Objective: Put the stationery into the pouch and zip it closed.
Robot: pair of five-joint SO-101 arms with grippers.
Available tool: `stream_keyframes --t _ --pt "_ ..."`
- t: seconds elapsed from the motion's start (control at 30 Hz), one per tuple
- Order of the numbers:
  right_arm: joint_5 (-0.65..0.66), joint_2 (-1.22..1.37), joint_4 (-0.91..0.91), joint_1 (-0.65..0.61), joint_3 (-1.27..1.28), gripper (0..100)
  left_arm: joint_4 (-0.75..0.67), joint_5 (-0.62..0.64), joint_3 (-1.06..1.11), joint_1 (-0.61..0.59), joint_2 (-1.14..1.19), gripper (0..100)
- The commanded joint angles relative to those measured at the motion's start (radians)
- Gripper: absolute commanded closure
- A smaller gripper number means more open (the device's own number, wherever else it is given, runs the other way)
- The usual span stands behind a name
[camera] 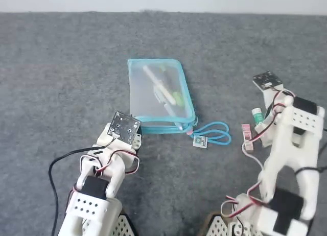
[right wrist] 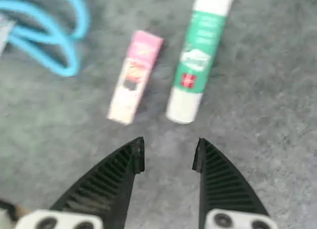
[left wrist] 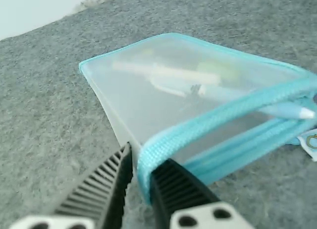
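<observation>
Pouch [left wrist: 163,100] corner tight in left tool [left wrist: 142,159]

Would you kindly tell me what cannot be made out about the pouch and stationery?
- Inside the pouch, high view: blurred by its frosted wall, count unclear.
- The glue stick, high view: mostly behind the right arm.
- The zip, left wrist view: far end cut off by the edge.

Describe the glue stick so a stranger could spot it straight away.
From the clear blue-edged pouch on the grey mat, look toward the right arm's side. Two small items lie side by side just ahead of the right gripper. The glue stick is the round white tube with a green label; its neighbour is a flat pink bar.
</observation>
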Motion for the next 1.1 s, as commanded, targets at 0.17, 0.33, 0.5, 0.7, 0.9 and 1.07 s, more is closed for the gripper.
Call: stream_keyframes --t 0.17,0.33,0.5,0.7,0.9,1.07 --pt "0.017 0.168 -0.202 0.021 -0.009 83.9 -0.031 0.006 -0.012 0.005 -0.015 99" --pt "0.015 0.274 -0.295 0.021 -0.009 83.9 -0.031 0.006 -0.012 0.012 -0.015 99" --pt "0.017 0.334 -0.317 0.019 -0.011 84.0 -0.031 0.006 -0.012 0.012 -0.015 99" --pt "0.009 0.349 -0.312 0.019 -0.011 96.5 -0.031 0.006 -0.012 0.012 -0.015 99" --pt "-0.048 0.249 -0.228 0.013 -0.011 98.0 -0.031 0.006 -0.010 0.014 -0.015 99" --pt "-0.083 0.013 -0.056 -0.071 -0.011 99.1 -0.031 0.006 -0.012 0.008 -0.015 99"
